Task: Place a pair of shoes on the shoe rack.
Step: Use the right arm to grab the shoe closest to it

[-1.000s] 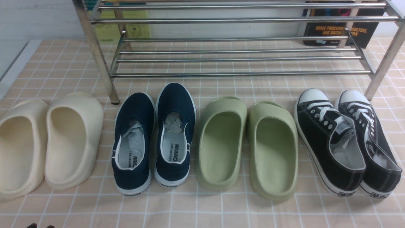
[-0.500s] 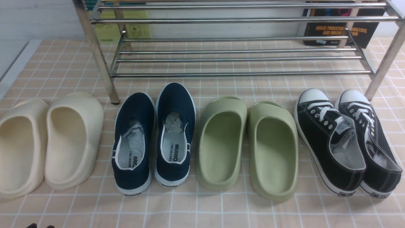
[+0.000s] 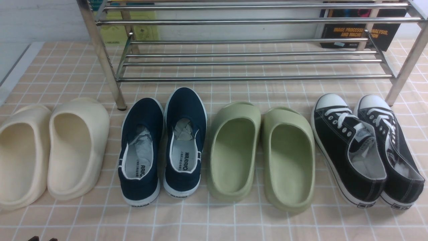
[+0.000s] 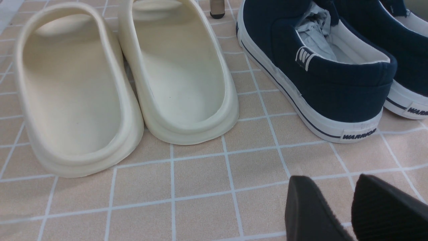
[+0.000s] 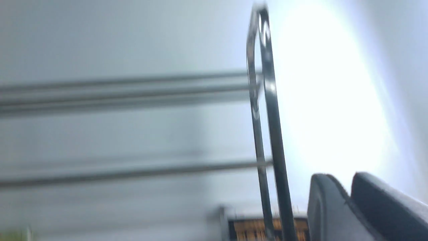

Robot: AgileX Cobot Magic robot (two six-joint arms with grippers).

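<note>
Black sneakers [image 3: 367,154] stand as a pair at the right end of a row of footwear on the desk [image 3: 214,217], whose cover is printed with peach tiles and white lines. Their white toe caps point to the far side and the two shoes touch along their inner sides. The right one's toe lies just beside the near right leg of the shoe rack [image 3: 254,78]. This chrome rack stands across the far part of the desk, with nothing on the bars of its lower tier.

To the left of the sneakers come the green slippers [image 3: 260,154], then the navy slip-ons [image 3: 164,147] with crumpled paper inside, then the cream slippers [image 3: 53,150] at the far left. All have their heels toward the near edge. Behind the rack a black book [image 3: 354,31] leans at the far right and a yellow-green one [image 3: 133,33] at the far left.

The left pincer [image 4: 334,187] hangs low over bare desk on the near side of the cream slippers and the left navy shoe. Its two black fingers stand a little apart, with desk showing between them, and it grips nothing. The right pincer [image 5: 349,187] is well above the desk, facing the rack's end frame and bars in a blurred wrist view. Its fingers stand slightly apart with nothing between them. Neither pincer touches the sneakers.
</note>
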